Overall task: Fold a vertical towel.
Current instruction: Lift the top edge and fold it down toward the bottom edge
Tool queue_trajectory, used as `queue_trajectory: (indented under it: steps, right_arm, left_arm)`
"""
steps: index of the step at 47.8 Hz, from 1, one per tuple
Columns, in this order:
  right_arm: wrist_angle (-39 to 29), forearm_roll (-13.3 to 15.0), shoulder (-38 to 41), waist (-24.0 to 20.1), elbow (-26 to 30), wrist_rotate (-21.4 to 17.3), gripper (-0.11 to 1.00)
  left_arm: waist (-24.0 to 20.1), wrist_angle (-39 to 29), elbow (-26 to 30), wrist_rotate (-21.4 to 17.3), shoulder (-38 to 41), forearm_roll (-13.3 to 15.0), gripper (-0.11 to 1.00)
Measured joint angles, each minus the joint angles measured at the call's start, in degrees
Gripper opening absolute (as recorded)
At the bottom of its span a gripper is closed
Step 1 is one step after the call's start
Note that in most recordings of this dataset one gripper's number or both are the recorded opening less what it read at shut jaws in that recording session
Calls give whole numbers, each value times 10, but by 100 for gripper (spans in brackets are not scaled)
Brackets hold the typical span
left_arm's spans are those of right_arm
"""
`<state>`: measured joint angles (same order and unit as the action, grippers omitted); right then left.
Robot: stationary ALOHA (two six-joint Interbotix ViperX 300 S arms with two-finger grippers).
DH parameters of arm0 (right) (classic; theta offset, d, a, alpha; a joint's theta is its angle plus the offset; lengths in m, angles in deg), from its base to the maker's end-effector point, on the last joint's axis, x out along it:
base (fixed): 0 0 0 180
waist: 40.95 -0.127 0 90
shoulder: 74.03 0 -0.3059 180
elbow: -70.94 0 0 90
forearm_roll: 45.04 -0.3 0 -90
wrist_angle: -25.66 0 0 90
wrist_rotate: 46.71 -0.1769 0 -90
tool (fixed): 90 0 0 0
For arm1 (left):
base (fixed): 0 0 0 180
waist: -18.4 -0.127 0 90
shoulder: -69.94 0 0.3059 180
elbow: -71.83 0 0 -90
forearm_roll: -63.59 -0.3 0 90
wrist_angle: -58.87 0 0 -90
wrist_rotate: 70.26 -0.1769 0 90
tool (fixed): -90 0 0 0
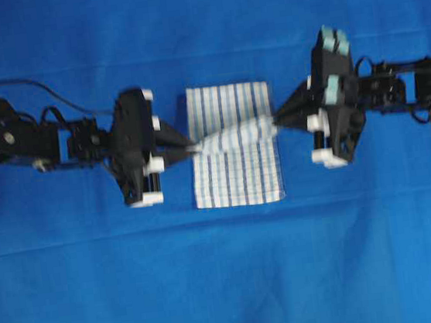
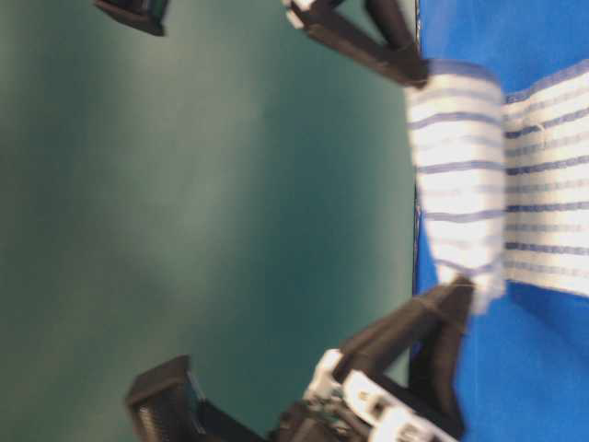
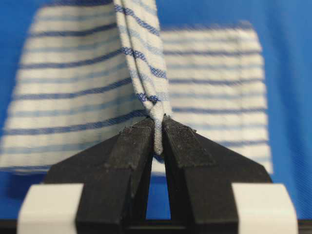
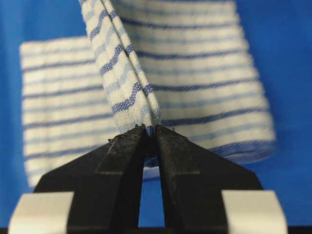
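Seen from overhead, the left arm reaches in level from the left edge, its gripper point(image 1: 190, 146) pointing at the towel point(image 1: 237, 178) and meeting the towel's left edge about midway along its length. The left wrist view shows that gripper point(image 3: 158, 127) clamped tight on a bunched fold of the striped cloth, which rises taut from the jaws. The towel lies lengthwise on the blue-covered counter point(image 1: 229, 277), a raised ridge running across its middle between the two grippers. On the towel's right edge, the right arm reaches in from the right, and its gripper point(image 1: 275, 126) is likewise pinched shut on a narrow pleat of towel point(image 4: 122, 83).
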<state>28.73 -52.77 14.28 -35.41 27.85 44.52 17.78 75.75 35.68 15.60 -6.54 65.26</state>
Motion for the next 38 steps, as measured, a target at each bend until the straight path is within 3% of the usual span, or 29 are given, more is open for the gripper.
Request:
queue_trajectory:
  steps: [15, 38]
  right_arm:
    - [9, -62, 63, -50, 1, -1, 11]
    - [35, -69, 89, -63, 1, -1, 12]
  left_arm:
    - [32, 18, 11, 13, 59, 0, 5]
    - [39, 21, 23, 22, 84, 0, 6]
